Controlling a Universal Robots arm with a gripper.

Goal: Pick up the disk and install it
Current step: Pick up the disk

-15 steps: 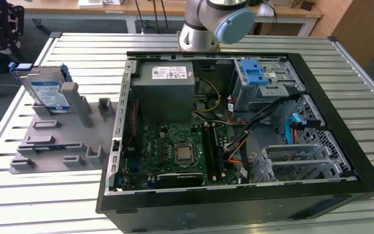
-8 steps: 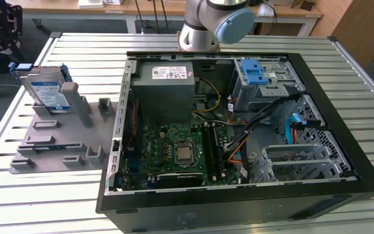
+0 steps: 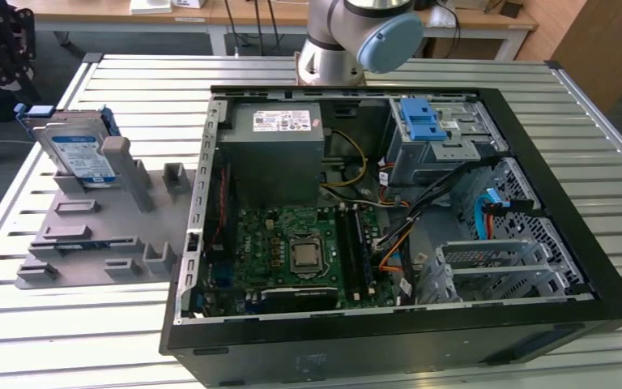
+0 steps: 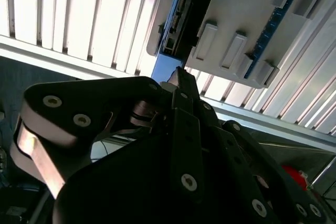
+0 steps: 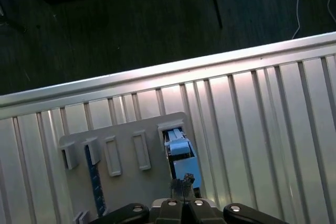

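At about nine o'clock of the open computer case (image 3: 570,267) in the exterior view, the disk (image 3: 78,154) stands on edge in a slot of the grey holder (image 3: 95,235) on the slatted table (image 3: 74,340). It looks rigid, metal and fairly dense, with smooth faces, and is probably sensitive to knocks. The blue carrier frame along its edges seems the safer place to pinch, across the thin dimension. In the first wrist view the gripper (image 5: 184,184) hangs over the disk, pointing down at it, fingertips together and holding nothing.

Robotics lab — slatted metal bench (image 3: 95,340), opened computer tower (image 3: 398,344) (desks (image 3: 74,20) behind)
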